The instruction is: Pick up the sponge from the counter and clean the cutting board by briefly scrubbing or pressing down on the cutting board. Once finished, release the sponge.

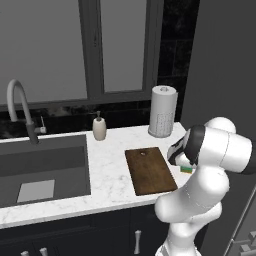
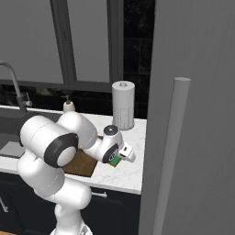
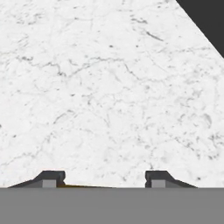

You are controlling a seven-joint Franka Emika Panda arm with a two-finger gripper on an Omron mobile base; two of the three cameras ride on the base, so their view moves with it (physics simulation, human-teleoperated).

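Note:
The small green and yellow sponge (image 1: 187,169) (image 2: 114,160) lies on the counter by my open gripper (image 2: 117,158) (image 3: 104,179), just right of the cutting board. In the hand view a yellow sliver of the sponge (image 3: 83,186) shows between the two dark fingertips, with the white marbled counter (image 3: 109,87) beyond. The dark brown cutting board (image 1: 150,171) (image 2: 80,164) lies flat on the counter (image 1: 110,170), its small hole at the far end. My arm hides part of the board in the right base view.
A paper towel roll (image 1: 162,111) (image 2: 123,104) stands behind the board, a soap dispenser (image 1: 99,127) to its left. The dark sink (image 1: 45,165) with a faucet (image 1: 20,107) and a pale grey sheet (image 1: 36,190) lies left. A tall grey panel (image 2: 193,114) walls the right side.

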